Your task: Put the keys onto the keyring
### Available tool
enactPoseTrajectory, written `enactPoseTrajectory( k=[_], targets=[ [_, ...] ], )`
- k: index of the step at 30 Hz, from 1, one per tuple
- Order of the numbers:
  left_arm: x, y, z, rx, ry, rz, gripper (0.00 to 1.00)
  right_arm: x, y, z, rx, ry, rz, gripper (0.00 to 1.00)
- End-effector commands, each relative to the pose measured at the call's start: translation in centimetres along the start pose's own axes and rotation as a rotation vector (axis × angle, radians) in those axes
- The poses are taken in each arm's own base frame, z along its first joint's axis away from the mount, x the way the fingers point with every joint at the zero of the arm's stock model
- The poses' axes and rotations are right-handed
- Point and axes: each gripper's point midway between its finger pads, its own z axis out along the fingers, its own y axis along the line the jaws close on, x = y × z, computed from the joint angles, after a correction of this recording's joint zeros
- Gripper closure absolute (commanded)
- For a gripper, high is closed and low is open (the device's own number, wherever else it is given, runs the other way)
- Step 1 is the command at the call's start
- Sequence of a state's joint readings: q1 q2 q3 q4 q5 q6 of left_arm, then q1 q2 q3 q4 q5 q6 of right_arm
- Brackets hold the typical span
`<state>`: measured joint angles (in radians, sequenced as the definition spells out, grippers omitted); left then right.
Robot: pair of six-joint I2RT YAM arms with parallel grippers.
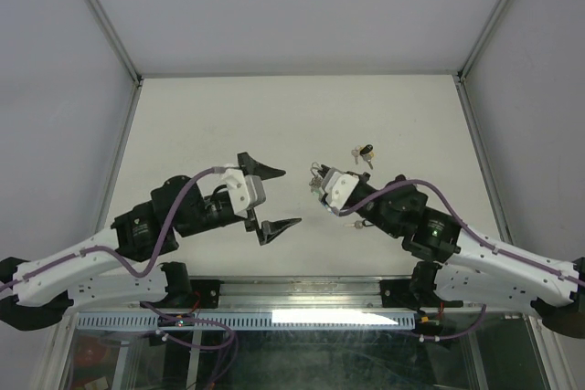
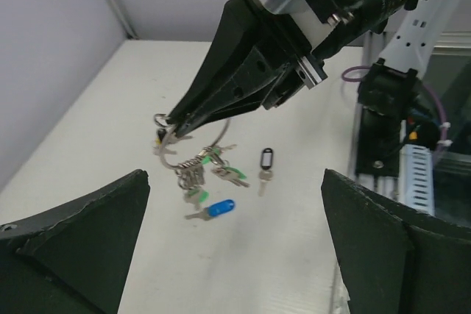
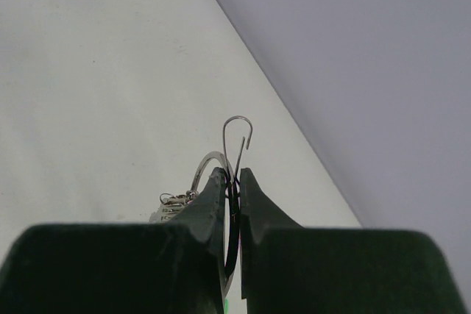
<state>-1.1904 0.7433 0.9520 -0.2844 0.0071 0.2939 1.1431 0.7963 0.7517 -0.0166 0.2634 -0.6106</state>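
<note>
My right gripper (image 1: 318, 180) is shut on the keyring (image 3: 213, 161), a thin silver wire ring with an open hooked end, and holds it above the table. In the left wrist view the right gripper (image 2: 175, 119) pinches the keyring (image 2: 171, 154), with green-capped keys (image 2: 224, 173) dangling below. A blue-capped key (image 2: 219, 208) shows just under the bunch; I cannot tell whether it hangs or lies on the table. My left gripper (image 1: 285, 196) is wide open and empty, facing the ring from the left, a short way off.
A black-tagged key (image 2: 266, 161) lies on the white table (image 1: 228, 125) behind the ring; farther back lies a separate small black-and-yellow bunch (image 1: 364, 152). Grey walls enclose the table on three sides.
</note>
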Motion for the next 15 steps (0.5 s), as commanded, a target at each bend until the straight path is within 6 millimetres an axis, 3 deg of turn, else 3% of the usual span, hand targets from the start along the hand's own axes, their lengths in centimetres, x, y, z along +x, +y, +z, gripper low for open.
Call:
enactPoseTrajectory(
  k=[1,8,15],
  targets=[
    [-0.6,-1.8,1.6,0.039,-0.003,-0.298,0.01,-2.4,-1.3,-0.7,0.017,-0.122,-0.163,1.00],
    [-0.9,-0.2,1.1,-0.072,-0.134,-0.372,0.01,-2.3,-1.4,-1.8,-0.001,-0.141,-0.346,1.00],
    [-0.7,1.2,0.4,-0.159,-0.196,-0.378,0.21,-1.5,-0.7,-2.4,-0.045,-0.156,-0.581,1.00]
  ],
)
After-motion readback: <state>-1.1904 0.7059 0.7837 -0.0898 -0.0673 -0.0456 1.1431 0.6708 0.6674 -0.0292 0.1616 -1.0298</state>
